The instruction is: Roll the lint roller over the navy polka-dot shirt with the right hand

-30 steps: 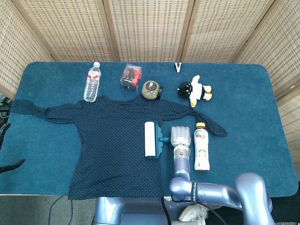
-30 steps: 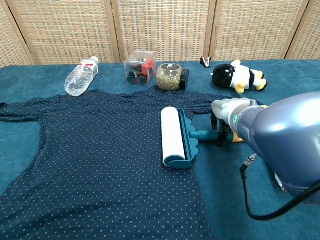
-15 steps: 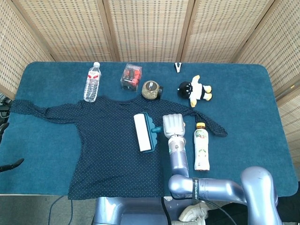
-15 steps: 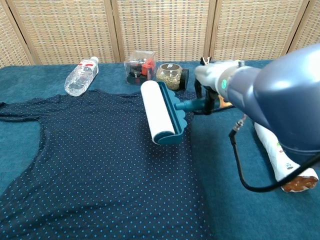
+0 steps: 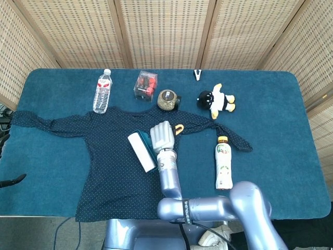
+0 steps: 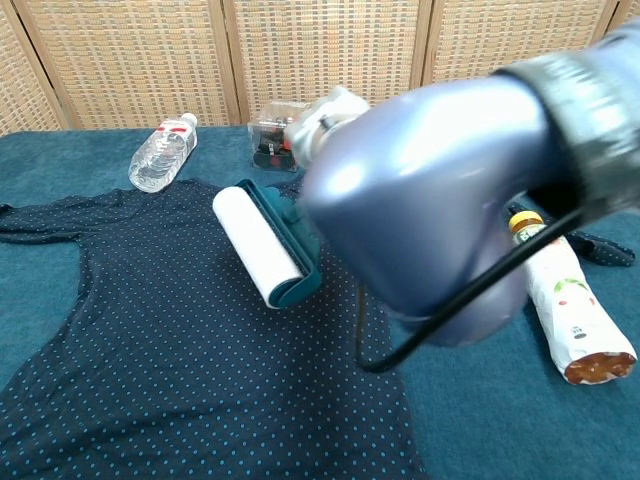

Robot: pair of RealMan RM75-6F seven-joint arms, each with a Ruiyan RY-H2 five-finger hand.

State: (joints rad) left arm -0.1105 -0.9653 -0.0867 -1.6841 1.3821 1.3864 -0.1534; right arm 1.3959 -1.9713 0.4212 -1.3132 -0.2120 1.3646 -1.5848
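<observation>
Along the far edge of the desk [image 5: 291, 104], from left to right, lie a clear water bottle [image 5: 102, 91], a small clear box with red contents [image 5: 145, 85], a lidded jar [image 5: 168, 100] and a black-and-white plush toy [image 5: 216, 100]. In front of them the navy polka-dot shirt [image 5: 119, 166] is spread flat, and the lint roller [image 5: 142, 151] sits on its upper middle, its white drum angled across the chest. The right hand [image 5: 163, 137] wraps the roller's handle, though the chest view is mostly filled by the arm, so the exact grip is hard to confirm; the left hand's fingers show at the left edge of the head view. To the right lies a white drink bottle [image 5: 222, 164] on its side. The thin fabric could bunch or drag under the sticky drum if the stroke presses too hard, and the right sleeve [image 5: 231, 136] might lift with it. No label or brand is legible at this size.
</observation>
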